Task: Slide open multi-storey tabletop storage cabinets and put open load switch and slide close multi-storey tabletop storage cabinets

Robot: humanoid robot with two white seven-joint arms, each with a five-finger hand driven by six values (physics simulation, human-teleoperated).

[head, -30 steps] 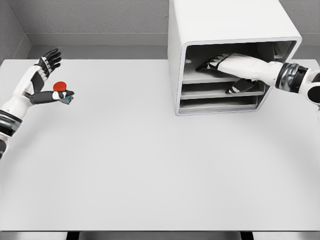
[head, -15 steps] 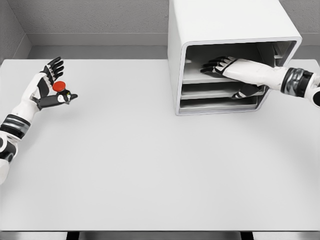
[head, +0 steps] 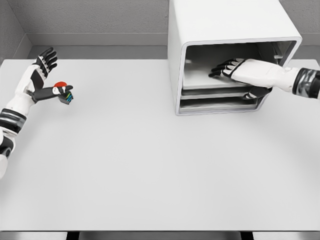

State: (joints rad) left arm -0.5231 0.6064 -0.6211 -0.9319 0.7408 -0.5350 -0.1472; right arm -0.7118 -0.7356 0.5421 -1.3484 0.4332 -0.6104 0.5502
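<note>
Inside the cabinet (head: 227,55), the right hand (head: 235,70) lies flat on the top tray (head: 200,77), fingers spread and drawing it out, with the thumb dropped below the tray's front edge. Beneath that hand sit two more trays, both pushed in. The tray looks like a thin, rigid sheet on runners; it should slide easily if drawn straight out, and the front lip under the thumb seems the natural place to hook it. Pulling at an angle could jam it against the cabinet wall.

Far across the worktop (head: 150,165), the left hand (head: 42,85) is raised off the surface with its long fingers fanned upward, while the load switch (head: 63,92) sits beyond the palm, standing on the worktop by the thumb. The switch is a small, hard block with a red button on top, probably light and smooth-sided. A narrow pinch would be fragile; holding the body by its sides, not the button, would be safer.
</note>
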